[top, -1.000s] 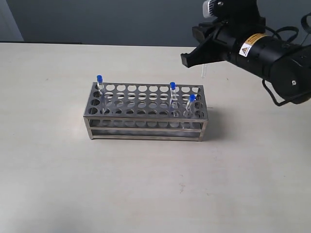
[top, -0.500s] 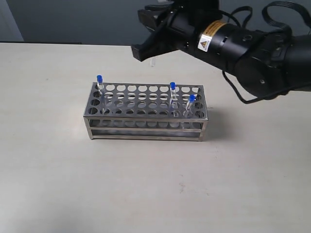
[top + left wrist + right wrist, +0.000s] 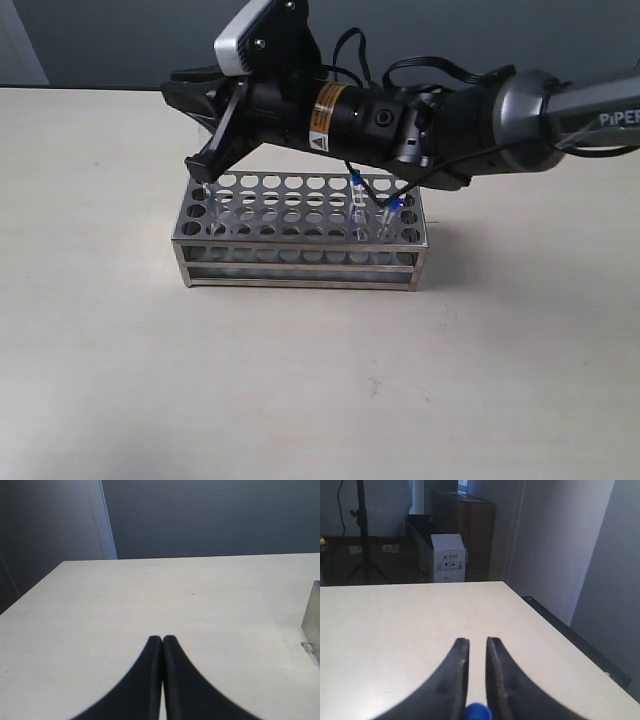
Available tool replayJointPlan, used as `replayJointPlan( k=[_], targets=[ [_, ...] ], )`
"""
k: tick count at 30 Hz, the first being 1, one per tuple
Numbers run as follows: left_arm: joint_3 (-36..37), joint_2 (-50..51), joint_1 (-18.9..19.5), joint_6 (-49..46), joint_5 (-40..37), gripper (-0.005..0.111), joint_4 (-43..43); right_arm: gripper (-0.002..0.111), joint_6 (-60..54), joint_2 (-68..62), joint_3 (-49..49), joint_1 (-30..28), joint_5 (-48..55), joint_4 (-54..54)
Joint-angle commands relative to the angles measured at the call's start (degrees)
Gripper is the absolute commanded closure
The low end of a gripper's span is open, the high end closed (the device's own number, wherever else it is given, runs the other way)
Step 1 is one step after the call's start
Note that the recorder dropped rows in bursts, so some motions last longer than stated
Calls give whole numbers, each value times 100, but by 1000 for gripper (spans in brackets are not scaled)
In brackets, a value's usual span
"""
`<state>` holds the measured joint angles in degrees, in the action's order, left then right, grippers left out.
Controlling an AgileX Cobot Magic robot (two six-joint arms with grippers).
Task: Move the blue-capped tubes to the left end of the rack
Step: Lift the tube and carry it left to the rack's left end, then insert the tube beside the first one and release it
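The steel rack stands in the middle of the table in the exterior view. Two blue-capped tubes stand in holes at its right end. My right gripper has reached across and hovers over the rack's left end. It is shut on another blue-capped tube, whose blue cap sits low between the fingers in the right wrist view. The clear lower part of a tube shows under the gripper. My left gripper is shut and empty above bare table; it is outside the exterior view.
The rack's end shows at the edge of the left wrist view. The right arm's black body stretches over the rack's back row. Beyond the table's far edge stand a white box and a tripod.
The right arm has swept from beyond the rack's right end across to its left end, carrying the tube. The tube that stood at the left end is now hidden behind the gripper.
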<state>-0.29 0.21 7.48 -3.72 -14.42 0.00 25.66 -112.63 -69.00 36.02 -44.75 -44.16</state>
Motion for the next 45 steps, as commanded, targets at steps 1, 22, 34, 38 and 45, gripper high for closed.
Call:
replayJointPlan(
  k=[1,22,34,38,45],
  targets=[
    [29,-21,29,21,67,106,0,109,306,-312,-397,2,-94,-453],
    [29,-21,29,21,67,106,0,109,603,-1217,-1078,2,414,-959],
    [29,-21,29,21,67,106,0,109,583,-1217,-1078,2,688,-947],
    [29,-21,29,21,67,106,0,109,538,-1217,-1133,2,773,-935],
    [29,-21,29,21,67,106,0,109,616,-1217,-1394,2,877,-925]
  ],
)
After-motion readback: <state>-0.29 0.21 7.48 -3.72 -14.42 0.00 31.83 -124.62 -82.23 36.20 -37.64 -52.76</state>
